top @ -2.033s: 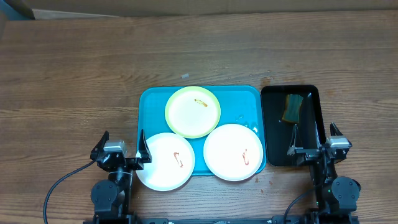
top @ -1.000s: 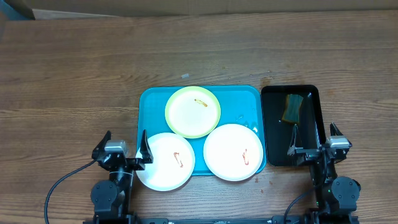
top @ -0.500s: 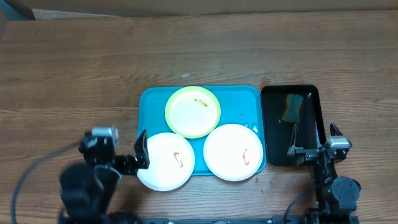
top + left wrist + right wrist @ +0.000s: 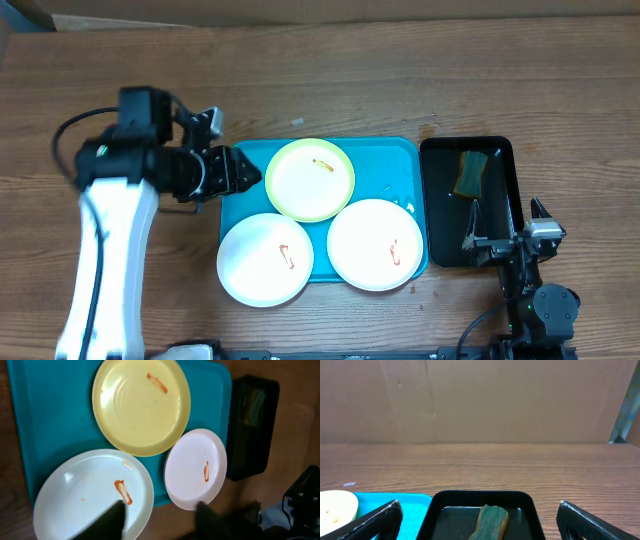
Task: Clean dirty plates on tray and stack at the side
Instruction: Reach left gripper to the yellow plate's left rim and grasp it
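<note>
Your left claw has swung up from the table's near edge to the tray's left rim, beside the green-rimmed plate. Its fingers are apart and hold nothing. Your right claw gapes wide, empty, over the black tray. Both white plates sit at the tray's near side. Left wrist view shows their red smears plainly, and only right wrist view shows the sponge end-on.

- The table is brown wood with grain lines.
- The blue tray is smooth, shiny plastic.
- The plates look smooth and glossy.
- The black tray is shiny plastic.
- The sponge looks rough.
- The cardboard behind is dull.
</note>
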Controlling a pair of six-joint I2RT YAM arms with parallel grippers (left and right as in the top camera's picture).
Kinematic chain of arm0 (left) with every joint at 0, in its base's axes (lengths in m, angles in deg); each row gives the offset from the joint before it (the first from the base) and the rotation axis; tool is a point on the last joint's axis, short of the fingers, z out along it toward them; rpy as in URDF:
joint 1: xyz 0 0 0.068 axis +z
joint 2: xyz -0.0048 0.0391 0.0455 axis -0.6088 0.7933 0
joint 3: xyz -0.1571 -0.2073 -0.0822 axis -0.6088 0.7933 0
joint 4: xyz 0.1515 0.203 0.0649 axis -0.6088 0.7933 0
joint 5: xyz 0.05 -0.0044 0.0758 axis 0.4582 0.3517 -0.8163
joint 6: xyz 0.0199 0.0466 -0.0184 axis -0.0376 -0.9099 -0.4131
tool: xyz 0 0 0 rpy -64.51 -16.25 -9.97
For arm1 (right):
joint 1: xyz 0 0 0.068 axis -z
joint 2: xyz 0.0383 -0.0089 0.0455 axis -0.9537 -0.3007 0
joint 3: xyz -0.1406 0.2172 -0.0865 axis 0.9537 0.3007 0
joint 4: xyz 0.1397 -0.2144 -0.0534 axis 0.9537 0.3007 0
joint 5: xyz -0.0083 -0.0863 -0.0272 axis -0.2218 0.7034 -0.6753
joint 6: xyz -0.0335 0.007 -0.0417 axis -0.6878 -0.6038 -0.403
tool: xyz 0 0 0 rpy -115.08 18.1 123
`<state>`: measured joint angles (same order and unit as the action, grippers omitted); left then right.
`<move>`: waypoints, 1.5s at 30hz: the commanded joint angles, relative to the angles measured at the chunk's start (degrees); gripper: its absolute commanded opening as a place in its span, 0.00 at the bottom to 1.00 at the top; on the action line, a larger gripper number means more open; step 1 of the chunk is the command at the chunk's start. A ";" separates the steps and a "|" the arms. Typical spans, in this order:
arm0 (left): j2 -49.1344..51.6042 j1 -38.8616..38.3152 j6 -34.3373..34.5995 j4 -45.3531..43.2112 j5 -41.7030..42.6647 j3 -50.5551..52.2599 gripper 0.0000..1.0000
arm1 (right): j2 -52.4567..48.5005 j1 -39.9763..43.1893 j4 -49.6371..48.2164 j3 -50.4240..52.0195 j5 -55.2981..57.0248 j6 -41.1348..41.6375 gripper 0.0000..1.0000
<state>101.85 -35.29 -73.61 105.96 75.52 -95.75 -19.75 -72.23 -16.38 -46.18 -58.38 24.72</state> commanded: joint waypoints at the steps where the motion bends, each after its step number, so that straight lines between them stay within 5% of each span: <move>1: 4.68 -1.62 4.48 0.20 -4.50 0.68 0.31 | 0.46 -0.31 -0.35 0.61 -0.09 -0.07 1.00; 17: 22.62 -11.04 13.53 -11.28 -21.55 2.89 0.39 | 0.46 -0.31 -0.35 0.61 -0.09 -0.07 1.00; 26: 29.31 -11.26 13.49 -15.96 -21.49 2.91 0.27 | 0.46 -0.31 -0.35 0.61 -0.09 -0.07 1.00; 29: 30.21 -11.28 13.44 -18.05 -21.44 2.91 0.04 | 0.46 -0.31 -0.35 0.61 -0.09 -0.07 1.00; 45: 29.86 -12.00 0.92 -27.19 -21.29 -5.86 0.06 | 0.46 -0.31 -0.35 0.61 -0.11 -0.07 1.00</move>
<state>131.46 -46.33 -67.91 79.71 54.73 -99.11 -19.75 -72.23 -16.38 -46.18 -58.38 24.70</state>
